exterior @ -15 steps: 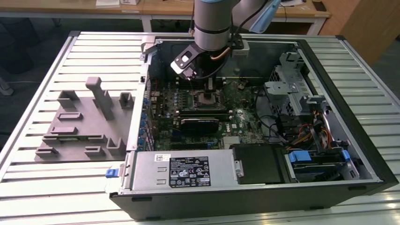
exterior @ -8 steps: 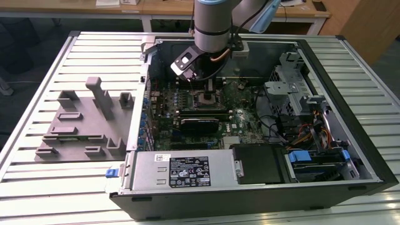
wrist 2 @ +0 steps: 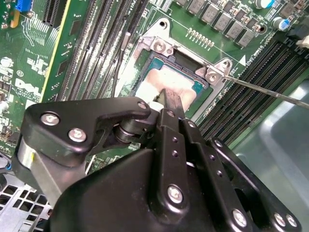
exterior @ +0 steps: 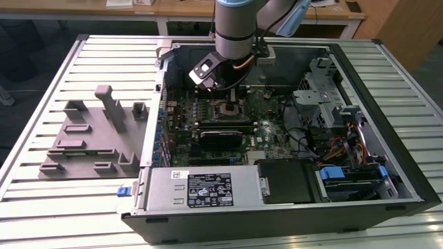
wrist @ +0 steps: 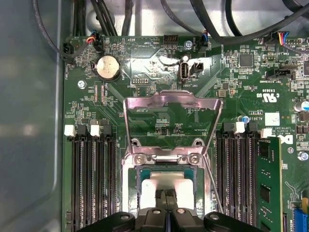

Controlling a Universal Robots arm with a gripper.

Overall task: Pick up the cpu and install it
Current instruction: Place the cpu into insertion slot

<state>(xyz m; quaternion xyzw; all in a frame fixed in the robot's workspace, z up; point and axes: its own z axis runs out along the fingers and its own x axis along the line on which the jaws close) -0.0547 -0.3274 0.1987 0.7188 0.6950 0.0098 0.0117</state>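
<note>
Jaws: pressed together, holding nothing | small flat square silvery cpu [wrist: 153, 186]: lying in its socket on green circuit board [wrist: 231, 72], right under black metal gripper [wrist: 166, 194] | shiny metal hold-down frame [wrist: 171, 99]: standing open | step: likely seating chip | needs: soft, straight touch, chip flat

The cpu [wrist: 166, 183] [wrist 2: 169, 79] appears in both wrist views as a small flat square chip with a pale silvery-white metal top and a thin darker rim. It lies flat inside the socket frame [wrist: 140, 158] on the green motherboard [wrist: 145, 63], between two banks of memory slots [wrist: 91, 174]. The hinged load plate [wrist: 169, 99] stands raised beside it. The gripper [wrist: 166, 197] covers one edge of the chip.
</note>
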